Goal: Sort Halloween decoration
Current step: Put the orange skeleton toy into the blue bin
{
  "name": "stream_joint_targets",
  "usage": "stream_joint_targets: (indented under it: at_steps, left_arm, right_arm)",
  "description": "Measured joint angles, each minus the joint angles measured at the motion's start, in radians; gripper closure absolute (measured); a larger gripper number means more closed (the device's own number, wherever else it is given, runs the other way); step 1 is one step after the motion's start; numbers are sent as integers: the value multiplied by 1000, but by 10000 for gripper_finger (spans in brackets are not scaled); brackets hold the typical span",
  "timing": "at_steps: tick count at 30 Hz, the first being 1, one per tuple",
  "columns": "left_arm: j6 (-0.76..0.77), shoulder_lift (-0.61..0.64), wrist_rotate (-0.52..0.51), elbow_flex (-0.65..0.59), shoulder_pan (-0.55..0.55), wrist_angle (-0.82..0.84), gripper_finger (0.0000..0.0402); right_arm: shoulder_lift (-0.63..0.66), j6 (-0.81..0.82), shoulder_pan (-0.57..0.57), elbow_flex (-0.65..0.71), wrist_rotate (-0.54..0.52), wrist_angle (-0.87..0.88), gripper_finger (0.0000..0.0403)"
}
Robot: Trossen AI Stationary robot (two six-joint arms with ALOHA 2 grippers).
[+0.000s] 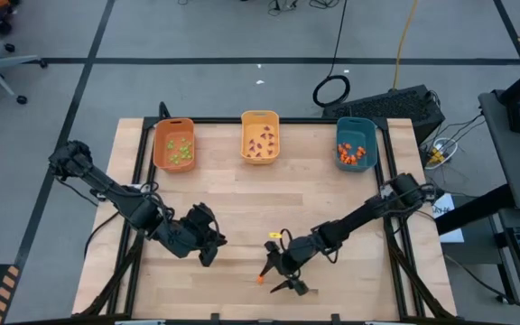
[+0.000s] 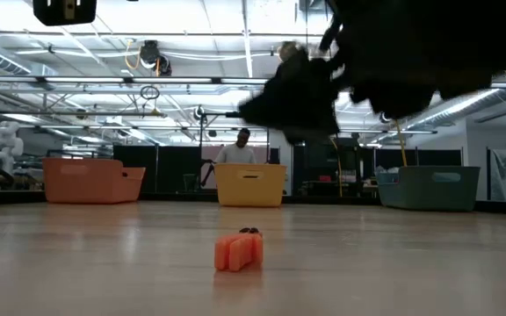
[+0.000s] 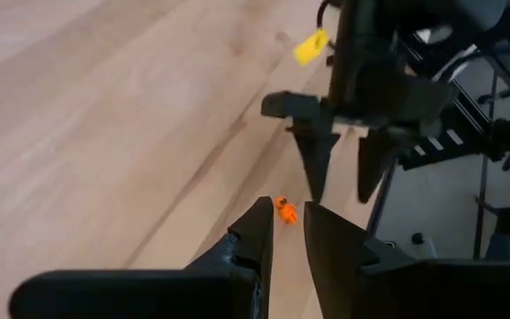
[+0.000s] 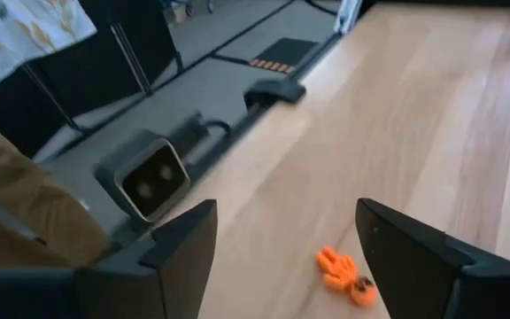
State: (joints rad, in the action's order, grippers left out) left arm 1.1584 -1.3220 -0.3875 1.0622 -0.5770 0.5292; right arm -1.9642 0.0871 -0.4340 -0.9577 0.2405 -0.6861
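Seen from directly above, a pale wooden table framed in black rails carries three oblong plastic bins along its 12 o'clock edge. The orange bin at about 11 o'clock holds small light green trinkets, the yellow bin at 12 o'clock holds dark purple ones, and the teal bin at about 1 o'clock holds orange ones. The left gripper hangs high over the wood near 7 o'clock. The right gripper sits near 6 o'clock, with one tiny orange trinket lying on the table just beside it, toward 9 o'clock from the fingers.

From table height, that orange trinket lies alone on the bare wood in the foreground, nothing touching it. A dark gripper body hangs blurred above it (which arm it belongs to cannot be told here). The three bins stand in a row behind, and a person stands in the room beyond.

From the left wrist, the left gripper has its two dark fingers nearly together with a narrow gap, holding nothing; the trinket lies on the wood beyond their tips.

From the right wrist, the right gripper stands wide open and empty, the trinket on the table between its fingers, touching neither.
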Motion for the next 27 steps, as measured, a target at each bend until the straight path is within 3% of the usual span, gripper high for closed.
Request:
stream_joint_targets:
  at_steps: [12, 18, 27]
  left_arm:
    - [14, 0, -53, 0, 0, 11, 336]
    - [14, 0, -70, 0, 2, 15, 336]
    - [15, 0, -70, 0, 1, 13, 336]
  right_arm:
    - [-132, -99, 47, -4, -1, -46, 149]
    - [-200, -111, 54, -69, 40, -44, 150]
    - [-242, -114, 47, -146, 74, 4, 209]
